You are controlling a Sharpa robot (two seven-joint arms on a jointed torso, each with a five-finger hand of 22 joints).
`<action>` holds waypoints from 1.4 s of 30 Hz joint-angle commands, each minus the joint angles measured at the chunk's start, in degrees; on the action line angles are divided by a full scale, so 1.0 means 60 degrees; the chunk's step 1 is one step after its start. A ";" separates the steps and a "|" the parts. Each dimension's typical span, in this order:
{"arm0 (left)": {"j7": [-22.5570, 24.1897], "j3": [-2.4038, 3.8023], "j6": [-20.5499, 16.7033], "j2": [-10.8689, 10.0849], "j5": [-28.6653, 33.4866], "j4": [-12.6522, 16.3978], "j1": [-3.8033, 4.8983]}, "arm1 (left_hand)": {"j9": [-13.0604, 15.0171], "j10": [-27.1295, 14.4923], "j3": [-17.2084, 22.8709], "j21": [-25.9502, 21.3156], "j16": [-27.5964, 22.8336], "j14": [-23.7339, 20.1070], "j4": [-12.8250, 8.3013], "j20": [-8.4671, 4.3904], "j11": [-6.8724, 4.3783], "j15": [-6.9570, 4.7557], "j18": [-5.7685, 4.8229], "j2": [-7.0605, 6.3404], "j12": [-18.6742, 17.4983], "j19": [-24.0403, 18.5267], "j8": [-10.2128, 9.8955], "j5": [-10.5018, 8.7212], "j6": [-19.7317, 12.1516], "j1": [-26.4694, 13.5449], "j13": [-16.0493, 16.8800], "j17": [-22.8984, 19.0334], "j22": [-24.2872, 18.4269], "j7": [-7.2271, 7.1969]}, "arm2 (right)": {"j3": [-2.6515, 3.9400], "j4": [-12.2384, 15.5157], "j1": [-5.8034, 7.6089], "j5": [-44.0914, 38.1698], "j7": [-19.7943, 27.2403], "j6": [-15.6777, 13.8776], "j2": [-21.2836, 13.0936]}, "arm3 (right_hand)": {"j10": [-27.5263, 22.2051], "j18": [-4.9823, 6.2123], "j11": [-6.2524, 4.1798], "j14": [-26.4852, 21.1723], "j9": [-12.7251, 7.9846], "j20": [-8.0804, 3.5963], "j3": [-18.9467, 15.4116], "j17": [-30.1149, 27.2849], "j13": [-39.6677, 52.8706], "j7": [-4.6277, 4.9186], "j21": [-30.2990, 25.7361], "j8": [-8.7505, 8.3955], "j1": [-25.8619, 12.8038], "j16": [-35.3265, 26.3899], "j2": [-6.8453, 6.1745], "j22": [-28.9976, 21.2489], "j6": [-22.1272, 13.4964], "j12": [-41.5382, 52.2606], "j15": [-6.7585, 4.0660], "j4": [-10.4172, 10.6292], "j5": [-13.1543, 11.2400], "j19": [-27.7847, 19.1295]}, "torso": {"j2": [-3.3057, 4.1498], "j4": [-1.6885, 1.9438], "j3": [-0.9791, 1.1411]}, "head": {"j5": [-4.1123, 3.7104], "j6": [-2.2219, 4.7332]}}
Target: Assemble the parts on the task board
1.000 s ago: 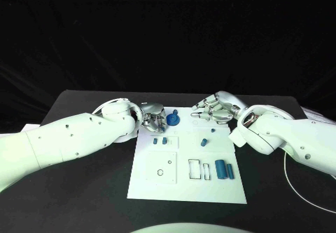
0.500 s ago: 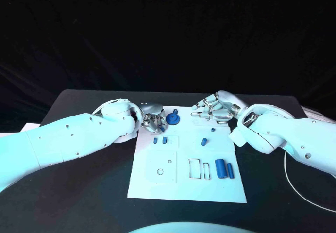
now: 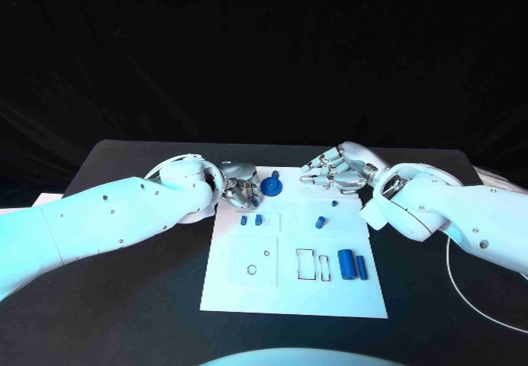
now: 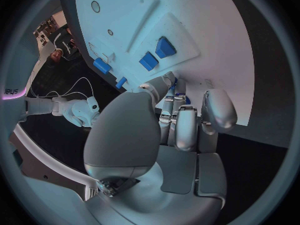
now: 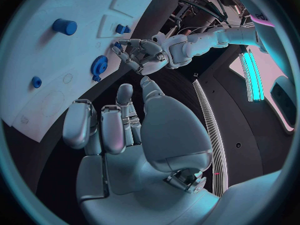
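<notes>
The white task board [image 3: 295,282] is lying flat on the black tabletop [image 3: 132,290], a smooth matte rectangle with its long axis running from 12 to 6 o'clock in the head view. Small blue parts are sitting on it. At the board's 12 o'clock end a round blue gear [image 3: 272,186] with a toothed rim is lying flat, a short stub sticking out toward 12 o'clock. Just below it, toward 9 o'clock, two short blue pegs [image 3: 251,220] are resting side by side on a raised square panel, both with their long axes pointing 12 to 6. Near the board's middle a small blue plug [image 3: 321,223] is leaning slightly, and a tiny blue pin [image 3: 334,203] is sitting just above it. At the 3 o'clock edge two smooth blue cylinders [image 3: 352,264] are lying parallel and touching or nearly so, long axes 12 to 6, the left one thicker. Beside them, two thin rectangular outlines [image 3: 313,264] are marked on the board, also upright along 12 to 6.

The left hand [image 3: 240,185], polished silver, is hovering at the board's 11 o'clock corner just beside the gear; its fingers [image 4: 187,127] are curling inward with a small blue part between them. The right hand [image 3: 339,172] is hanging over the board's 1 o'clock corner, its fingers [image 5: 103,130] loosely bent and apart, grasping nothing.
</notes>
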 commanded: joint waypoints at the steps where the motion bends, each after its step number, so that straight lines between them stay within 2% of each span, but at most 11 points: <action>1: -0.0133 -0.0022 0.0283 -0.0008 -0.0003 -0.0005 -0.0029 | -0.0112 -0.0191 0.0098 -0.0046 -0.0054 0.0195 -0.0013 0.0071 0.0055 0.0107 -0.0073 -0.0079 -0.0169 -0.0025 -0.0288 0.0023 -0.0417 -0.0134 -0.0061 -0.0063 0.0009 0.0035 | 0.0000 -0.0003 -0.0007 -0.0013 0.0102 0.0122 0.0001 | -0.0069 0.0085 -0.0009 0.0385 0.0004 -0.0010 -0.0040 -0.0008 -0.0008 -0.0012 -0.0034 0.0034 -0.0009 -0.0058 0.0080 -0.0008 0.0072 -0.0029 -0.0011 -0.0005 0.0043 -0.0065 | 0.0001 -0.0003 0.0001 | 0.0001 0.0010; 5: -0.0156 -0.0022 0.0232 -0.0014 0.0026 -0.0017 -0.0029 | -0.0145 -0.0454 0.0182 -0.0152 -0.0104 0.0164 -0.0001 0.0147 0.0176 0.0200 -0.0061 -0.0239 -0.0403 -0.0067 -0.0502 0.0023 -0.0843 -0.0289 -0.0142 -0.0186 -0.0033 0.0146 | 0.0000 -0.0021 -0.0007 -0.0013 0.0103 0.0108 -0.0004 | -0.0086 0.0090 -0.0009 0.0386 0.0003 -0.0010 -0.0042 -0.0005 -0.0035 -0.0012 -0.0045 0.0034 -0.0008 -0.0057 0.0081 -0.0031 0.0071 -0.0058 -0.0011 -0.0004 0.0043 -0.0078 | 0.0000 -0.0005 -0.0001 | 0.0004 0.0014; 11: -0.0155 -0.0023 0.0110 -0.0070 0.0073 0.0009 -0.0029 | -0.0134 -0.0654 0.0235 -0.0353 -0.0149 0.0135 -0.0011 0.0207 0.0245 0.0254 -0.0024 -0.0352 -0.0567 -0.0130 -0.0491 0.0018 -0.1077 -0.0374 -0.0184 -0.0297 -0.0135 0.0195 | 0.0000 -0.0072 -0.0007 -0.0013 0.0103 0.0094 -0.0018 | -0.0407 0.0100 -0.0004 0.0384 -0.0001 -0.0009 -0.0065 -0.0009 -0.0532 -0.0005 -0.0075 0.0023 0.0019 -0.0064 0.0100 -0.0087 0.0048 -0.0592 -0.0008 0.0005 0.0046 -0.0110 | -0.0002 -0.0004 -0.0004 | 0.0003 0.0020; 20: -0.0070 -0.0018 -0.0336 -0.0428 0.0293 0.0240 -0.0027 | -0.0114 -0.0712 0.0288 -0.0469 -0.0181 0.0117 -0.0005 0.0226 0.0249 0.0261 0.0002 -0.0333 -0.0610 -0.0163 -0.0449 0.0053 -0.1050 -0.0389 -0.0188 -0.0371 -0.0195 0.0181 | 0.0000 -0.0281 -0.0005 -0.0103 0.0107 -0.0165 -0.0103 | -0.0649 0.0135 0.0033 0.0316 -0.0014 0.0007 -0.0026 -0.0214 -0.0783 0.0042 -0.0183 -0.0022 0.0278 -0.0235 0.0225 -0.0276 -0.0055 -0.0864 0.0020 -0.0041 0.0055 -0.0219 | -0.0010 0.0001 -0.0009 | -0.0024 0.0053; 26: 0.0181 0.0014 -0.0874 -0.0787 0.1190 0.0401 -0.0015 | -0.0083 -0.0678 0.0531 -0.0827 -0.0289 0.0049 -0.0095 0.0243 0.0262 0.0260 0.0076 -0.0252 -0.0606 -0.0268 -0.0366 0.0088 -0.0873 -0.0258 -0.0173 -0.0580 -0.0389 0.0202 | 0.0000 -0.0611 0.0004 -0.1025 -0.0194 0.0250 -0.0254 | -0.1460 0.0257 0.0120 -0.0021 -0.0005 0.0049 0.0316 -0.1337 -0.1649 0.0125 -0.0529 0.0000 0.1012 -0.1124 0.0259 -0.0892 -0.0103 -0.1968 0.0081 -0.0367 -0.0279 -0.0578 | -0.0020 -0.0011 -0.0011 | -0.0030 0.0083; 31: 0.1121 0.0030 -0.1665 -0.1142 0.4199 0.0471 0.0006 | -0.0084 -0.0809 0.0914 -0.1894 -0.0856 -0.0353 -0.0244 0.0284 0.0374 0.0330 0.0256 -0.0159 -0.0609 -0.0658 -0.0326 0.0070 -0.0732 -0.0095 -0.0196 -0.1575 -0.0964 0.0356 | 0.0000 -0.0708 0.0009 -0.2918 -0.0592 0.0864 -0.0428 | -0.1977 0.0291 0.0303 -0.0028 0.0005 0.0153 0.0845 -0.1820 -0.3435 0.0165 -0.0693 0.0095 0.1515 -0.1541 0.0109 -0.1114 0.0155 -0.3879 0.0204 -0.0587 -0.0482 -0.0622 | -0.0005 -0.0012 -0.0003 | -0.0077 0.0137; 34: 0.2120 0.0026 -0.2108 -0.1295 0.7615 0.0555 0.0009 | -0.0092 -0.1141 0.0990 -0.4534 -0.2449 -0.1579 -0.0208 0.0365 0.0492 0.0422 0.0684 -0.0135 -0.0599 -0.1844 -0.0324 0.0035 -0.0688 -0.0221 -0.0206 -0.4063 -0.2392 0.0483 | 0.0000 -0.0634 0.0008 -0.4318 -0.0916 0.1162 -0.0532 | -0.1649 0.0293 0.0295 0.0005 -0.0015 0.0188 0.1326 -0.2058 -0.4651 0.0117 -0.0752 0.0075 0.1681 -0.1763 -0.0085 -0.1178 0.0355 -0.4729 0.0210 -0.0713 -0.0632 -0.0570 | 0.0002 0.0005 -0.0006 | -0.0165 0.0170; 35: 0.2443 0.0015 -0.2185 -0.1337 0.9011 0.0603 0.0010 | -0.0096 -0.1190 0.0932 -0.4907 -0.2832 -0.1894 -0.0154 0.0386 0.0492 0.0443 0.0743 -0.0121 -0.0561 -0.2084 -0.0333 0.0026 -0.0703 -0.0313 -0.0199 -0.4625 -0.2589 0.0487 | 0.0000 -0.0609 0.0006 -0.4768 -0.1032 0.1251 -0.0556 | -0.1570 0.0296 0.0280 0.0004 -0.0011 0.0185 0.1442 -0.2140 -0.4896 0.0085 -0.0764 0.0080 0.1705 -0.1833 -0.0133 -0.1191 0.0427 -0.4876 0.0203 -0.0741 -0.0651 -0.0558 | 0.0001 0.0008 -0.0009 | -0.0194 0.0183; 37: 0.3043 -0.0015 -0.2258 -0.1428 1.1609 0.0727 0.0008 | -0.0095 -0.1154 0.0830 -0.5099 -0.3370 -0.2347 -0.0106 0.0416 0.0502 0.0451 0.0759 -0.0036 -0.0427 -0.2299 -0.0333 0.0043 -0.0723 -0.0396 -0.0171 -0.5443 -0.2685 0.0490 | -0.0001 -0.0556 -0.0003 -0.5711 -0.1284 0.1439 -0.0589 | -0.1394 0.0300 0.0261 0.0002 -0.0009 0.0170 0.1655 -0.2279 -0.5283 0.0009 -0.0779 0.0068 0.1719 -0.1950 -0.0186 -0.1203 0.0538 -0.5072 0.0204 -0.0767 -0.0670 -0.0530 | -0.0001 -0.0007 -0.0013 | -0.0238 0.0210; 39: 0.3507 -0.0044 -0.2358 -0.1523 1.3218 0.0853 0.0005 | -0.0089 -0.1164 0.0658 -0.5203 -0.3445 -0.2463 -0.0048 0.0439 0.0497 0.0474 0.0764 0.0031 -0.0311 -0.2399 -0.0308 0.0069 -0.0721 -0.0519 -0.0159 -0.5579 -0.2748 0.0495 | -0.0001 -0.0501 -0.0025 -0.6552 -0.1531 0.1615 -0.0617 | -0.1205 0.0299 0.0256 0.0010 -0.0011 0.0162 0.1848 -0.2396 -0.5721 -0.0016 -0.0802 0.0031 0.1639 -0.2052 -0.0313 -0.1227 0.0643 -0.5285 0.0171 -0.0752 -0.0740 -0.0501 | 0.0000 -0.0006 -0.0016 | -0.0309 0.0233; 42: 0.3807 -0.0084 -0.2422 -0.1636 1.4185 0.0951 0.0002 | -0.0085 -0.1195 0.0532 -0.5274 -0.3473 -0.2531 -0.0031 0.0453 0.0500 0.0477 0.0767 0.0058 -0.0238 -0.2450 -0.0286 0.0072 -0.0717 -0.0573 -0.0155 -0.5638 -0.2797 0.0491 | -0.0001 -0.0449 -0.0056 -0.7260 -0.1759 0.1804 -0.0633 | -0.1056 0.0299 0.0234 0.0020 -0.0014 0.0148 0.2014 -0.2470 -0.6084 -0.0042 -0.0829 -0.0014 0.1562 -0.2118 -0.0417 -0.1255 0.0721 -0.5446 0.0151 -0.0729 -0.0794 -0.0483 | -0.0012 0.0001 -0.0017 | -0.0392 0.0241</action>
